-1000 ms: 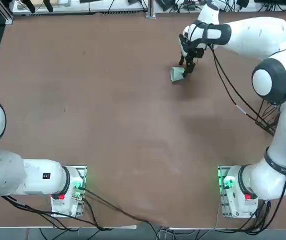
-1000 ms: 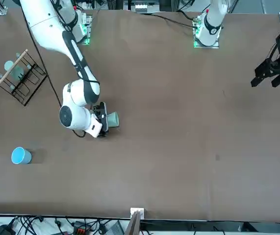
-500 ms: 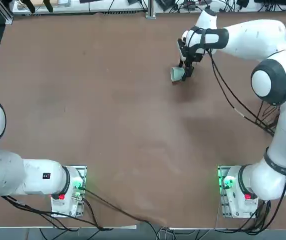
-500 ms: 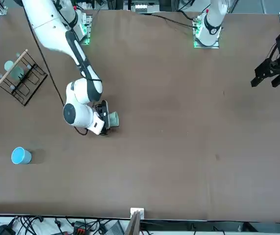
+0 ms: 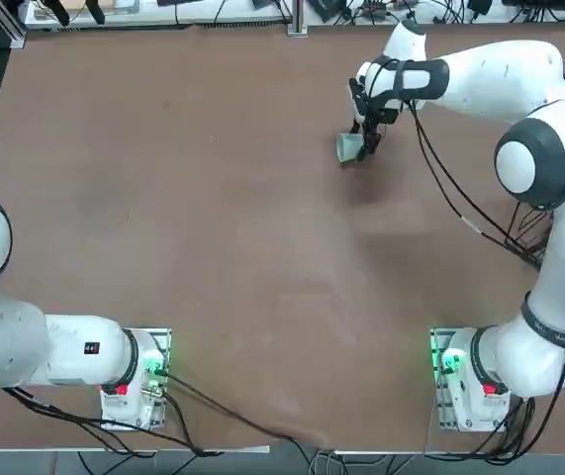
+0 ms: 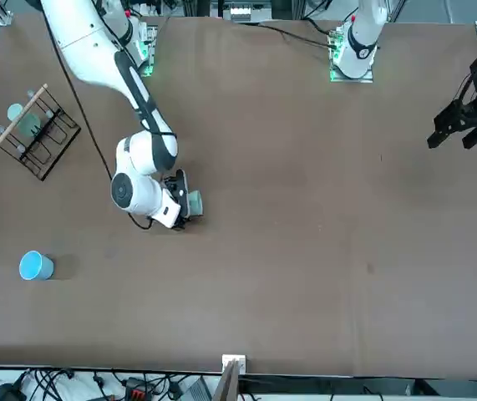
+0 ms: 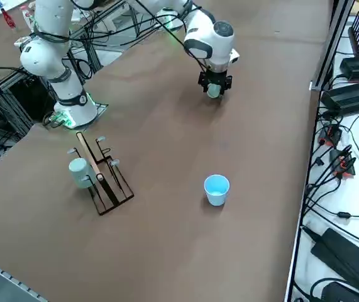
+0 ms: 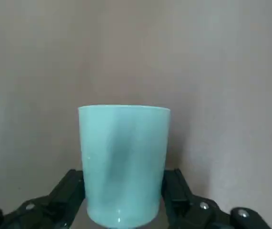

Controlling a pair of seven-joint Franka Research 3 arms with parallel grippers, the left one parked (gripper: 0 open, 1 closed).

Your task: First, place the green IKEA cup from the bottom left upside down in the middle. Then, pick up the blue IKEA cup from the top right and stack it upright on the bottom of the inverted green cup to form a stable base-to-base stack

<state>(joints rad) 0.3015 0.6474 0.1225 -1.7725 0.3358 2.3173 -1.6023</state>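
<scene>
One green cup (image 8: 124, 157) | right tool (image 8: 123, 193) closing on it | arm (image 5: 495, 84) slightly shifted

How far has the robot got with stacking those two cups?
Nothing looks finished. The green cup is still on the table, between the right gripper's fingers. Left: inverting it on the table, then stacking the blue cup, which stands upright on its own.

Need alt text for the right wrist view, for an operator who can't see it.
The green cup sits between the two fingers of the right pincer, one finger at each side, its wider rim away from the pincer and its narrower base toward it. Behind it is the plain brownish tabletop, with soft shadows.
</scene>
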